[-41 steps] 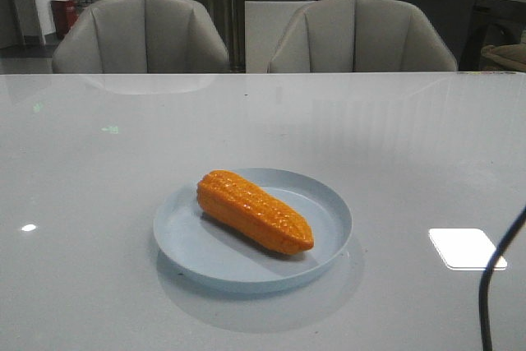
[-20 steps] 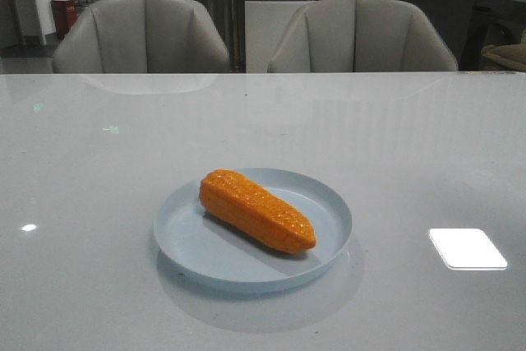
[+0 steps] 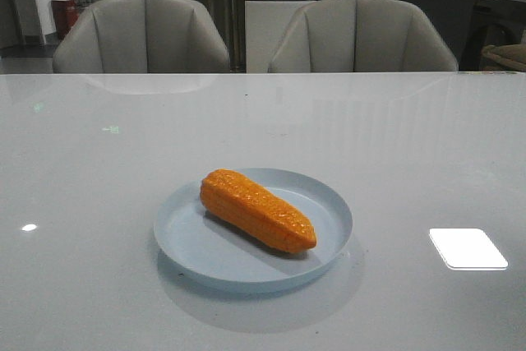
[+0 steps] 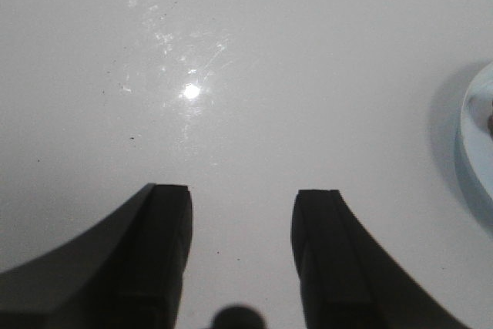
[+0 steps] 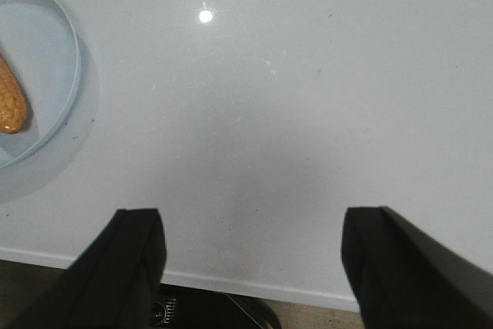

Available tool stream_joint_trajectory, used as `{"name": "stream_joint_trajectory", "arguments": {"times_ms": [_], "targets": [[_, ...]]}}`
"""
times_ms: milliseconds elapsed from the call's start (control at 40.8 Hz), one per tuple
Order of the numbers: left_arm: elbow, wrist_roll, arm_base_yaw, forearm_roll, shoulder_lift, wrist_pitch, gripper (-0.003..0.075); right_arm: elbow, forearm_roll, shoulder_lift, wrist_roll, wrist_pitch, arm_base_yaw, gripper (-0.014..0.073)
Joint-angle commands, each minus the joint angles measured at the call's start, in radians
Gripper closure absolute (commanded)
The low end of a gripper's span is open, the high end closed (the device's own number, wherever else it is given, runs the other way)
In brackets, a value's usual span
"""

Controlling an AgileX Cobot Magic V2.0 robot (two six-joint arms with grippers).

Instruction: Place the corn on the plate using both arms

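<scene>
The orange corn [image 3: 257, 210] lies on the pale blue plate [image 3: 192, 246] at the middle of the table, its tapered end toward the front right. In the right wrist view the corn's tip [image 5: 11, 105] and the plate's rim [image 5: 71, 90] show at one edge. In the left wrist view the plate's rim [image 4: 471, 152] and a sliver of the corn show. My left gripper [image 4: 240, 198] is open and empty over bare table. My right gripper [image 5: 253, 221] is open wide and empty above the table's front edge. Neither gripper shows in the front view.
The white glossy table [image 3: 394, 145] has a bright light reflection [image 3: 467, 247] at the front right. Two grey chairs [image 3: 141, 34] stand behind its far edge. The table's front edge [image 5: 254, 287] and the robot's dark base show in the right wrist view.
A dark cable at the front right of the front view has left the frame. The corn has shifted slightly to the right on the plate.
</scene>
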Motion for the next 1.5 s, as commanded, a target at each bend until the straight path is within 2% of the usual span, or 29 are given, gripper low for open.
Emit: {"name": "stream_joint_trajectory", "arguments": {"times_ms": [0, 638, 760, 834, 907, 1006, 1128, 1349, 1472], "targets": [[-0.029, -0.009, -0.001, -0.017, -0.014, -0.061, 0.0337, -0.023, 0.028, -0.008, 0.000, -0.025, -0.008, 0.0011], [-0.029, -0.009, -0.001, -0.001, -0.014, -0.070, 0.0342, -0.023, 0.028, -0.008, 0.000, -0.024, -0.008, 0.0011], [-0.029, -0.009, -0.001, -0.001, -0.014, -0.068, 0.0427, -0.023, 0.028, -0.008, 0.000, -0.024, -0.008, 0.0011], [-0.029, -0.009, -0.001, 0.010, -0.029, -0.070, 0.0513, -0.023, 0.028, -0.008, 0.000, -0.024, -0.008, 0.0011], [-0.029, -0.009, -0.001, 0.047, -0.065, -0.070, 0.0636, -0.023, 0.028, -0.008, 0.000, -0.024, -0.008, 0.0011], [-0.018, -0.009, -0.001, 0.102, -0.130, -0.079, 0.0624, -0.023, 0.028, -0.008, 0.000, -0.024, -0.008, 0.0011], [0.063, -0.009, -0.001, 0.116, -0.239, -0.197, 0.0624, -0.023, 0.028, -0.008, 0.000, -0.024, -0.008, 0.0011], [0.337, -0.014, -0.001, 0.116, -0.485, -0.553, 0.0624, -0.023, 0.028, -0.008, 0.000, -0.024, -0.008, 0.0011], [0.448, -0.056, -0.001, 0.122, -0.617, -0.625, 0.0624, -0.023, 0.028, -0.008, 0.000, -0.024, -0.008, 0.0011]]}}
